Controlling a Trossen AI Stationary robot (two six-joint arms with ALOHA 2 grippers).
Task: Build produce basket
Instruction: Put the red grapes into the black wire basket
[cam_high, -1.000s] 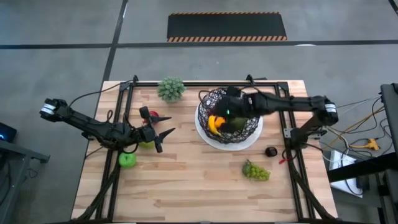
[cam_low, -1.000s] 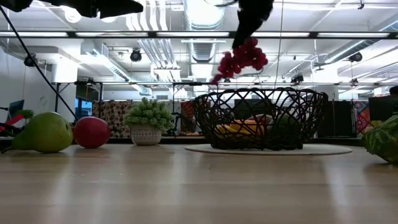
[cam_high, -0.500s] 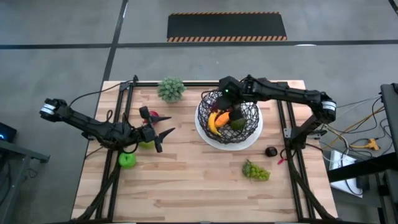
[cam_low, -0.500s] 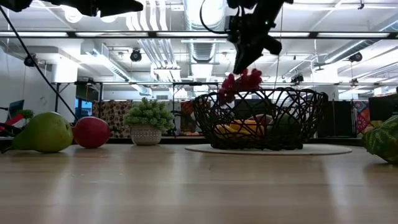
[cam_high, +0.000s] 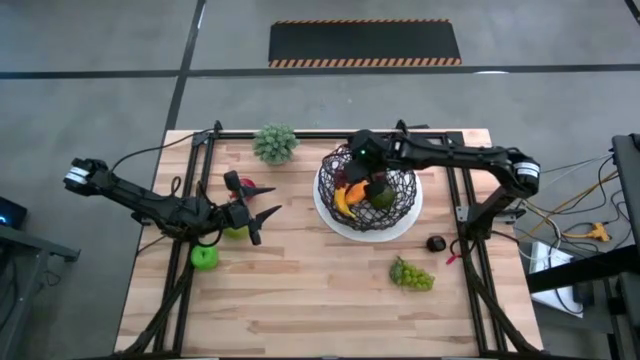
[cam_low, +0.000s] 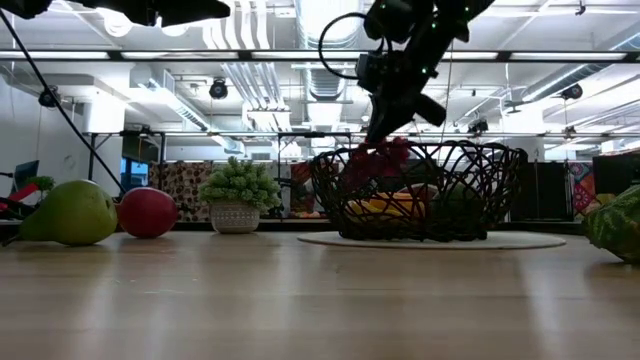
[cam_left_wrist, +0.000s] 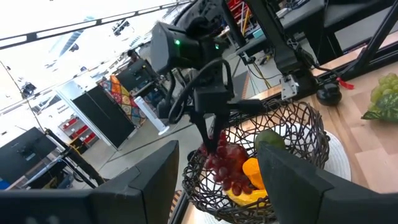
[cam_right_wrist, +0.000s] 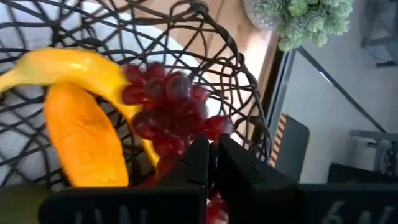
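Far left, the left gripper (cam_high: 262, 213) hovers with its dark fingers spread and nothing between them, just beside the green pear (cam_high: 234, 232) and red apple (cam_high: 245, 186), with the round green apple (cam_high: 204, 257) nearer the table's front-left edge. There's lots of bare wooden table (cam_high: 300, 290) in the middle and front, so plenty of room there. Near the back edge sits the leafy grey-green potted plant (cam_high: 275, 142). Then the round black wire basket (cam_high: 400, 205) on its white plate: the right gripper (cam_high: 363, 178) is inside the rim, fingers pinching the purple grape bunch (cam_right_wrist: 165, 115) over the yellow banana (cam_right_wrist: 74, 66) and orange fruit (cam_right_wrist: 84, 144). The green grape bunch (cam_high: 411, 274) lies front-right, well apart from the basket.
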